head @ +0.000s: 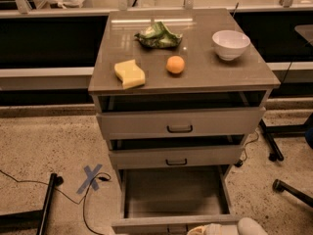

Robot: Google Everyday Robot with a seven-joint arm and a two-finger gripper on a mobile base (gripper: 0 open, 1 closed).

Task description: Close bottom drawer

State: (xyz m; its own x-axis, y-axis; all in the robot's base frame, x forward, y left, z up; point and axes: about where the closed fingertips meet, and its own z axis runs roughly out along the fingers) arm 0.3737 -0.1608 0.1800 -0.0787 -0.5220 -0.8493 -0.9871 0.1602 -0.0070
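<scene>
The bottom drawer (173, 192) of the grey cabinet is pulled far out, its shallow tray empty and its narrow front panel (161, 223) at the lower edge of the view. My gripper (205, 229) shows as a pale shape at the bottom edge, just in front of that panel's right half and right against it. The drawer's handle is mostly hidden by the frame edge and the gripper. The middle drawer (175, 156) and the top drawer (179, 122) stand slightly open above it.
On the cabinet top (205, 77) lie a yellow sponge (130, 73), an orange (175, 64), a green bag (159, 35) and a white bowl (231, 44). A blue tape cross (91, 178) and cables lie on the floor at left. Chair legs (293, 192) stand at right.
</scene>
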